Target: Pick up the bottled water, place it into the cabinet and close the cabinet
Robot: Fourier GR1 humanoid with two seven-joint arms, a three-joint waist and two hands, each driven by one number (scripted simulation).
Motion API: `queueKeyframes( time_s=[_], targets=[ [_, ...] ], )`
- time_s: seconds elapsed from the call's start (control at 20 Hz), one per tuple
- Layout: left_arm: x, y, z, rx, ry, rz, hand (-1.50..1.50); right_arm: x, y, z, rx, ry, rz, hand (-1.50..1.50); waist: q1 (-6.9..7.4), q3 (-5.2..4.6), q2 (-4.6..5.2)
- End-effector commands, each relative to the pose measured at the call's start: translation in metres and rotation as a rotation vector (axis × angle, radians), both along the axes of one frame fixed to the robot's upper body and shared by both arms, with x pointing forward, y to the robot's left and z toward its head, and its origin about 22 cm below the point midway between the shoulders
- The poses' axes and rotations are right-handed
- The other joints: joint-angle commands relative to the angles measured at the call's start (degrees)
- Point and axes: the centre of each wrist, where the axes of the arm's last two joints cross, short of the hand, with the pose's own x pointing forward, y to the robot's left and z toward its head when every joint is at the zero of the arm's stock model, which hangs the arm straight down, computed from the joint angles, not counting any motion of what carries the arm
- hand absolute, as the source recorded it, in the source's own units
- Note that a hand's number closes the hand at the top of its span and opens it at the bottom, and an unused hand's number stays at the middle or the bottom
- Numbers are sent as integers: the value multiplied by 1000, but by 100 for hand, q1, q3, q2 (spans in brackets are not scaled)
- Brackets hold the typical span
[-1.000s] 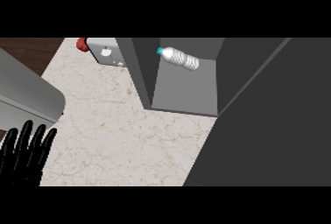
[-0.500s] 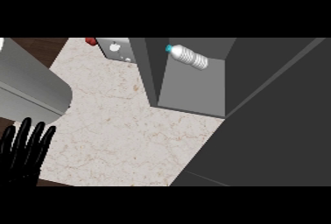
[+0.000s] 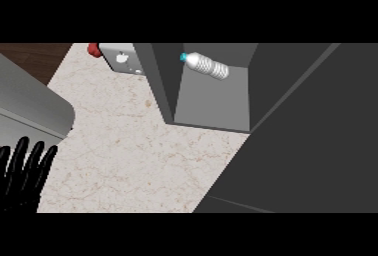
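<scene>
While its door (image 3: 295, 150) hides much, bottled water (image 3: 206, 65) lies inside cabinet (image 3: 210, 100).

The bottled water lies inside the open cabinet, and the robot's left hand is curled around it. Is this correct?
Not quite. The bottled water does lie inside the open cabinet, but the left hand is not around it: the head view shows that hand open at the lower left edge, far from the bottle.

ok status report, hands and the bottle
Left hand open, resting at lower left edge; right hand not in view. Bottled water lying inside cabinet. Cabinet door not closed.
</scene>
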Motion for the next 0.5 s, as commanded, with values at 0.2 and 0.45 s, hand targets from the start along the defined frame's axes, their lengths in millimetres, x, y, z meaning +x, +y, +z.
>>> queueKeyframes(
  time_s=[0.2,0.45],
  targets=[
    [-1,-2,0,-34,8,-18,-150,52,-5,-9,90,117,-406,150,45,30,55],
    [2,4,2,-6,-2,-50,-150,104,11,-6,89,158,-511,150,240,48,51]
  ],
)
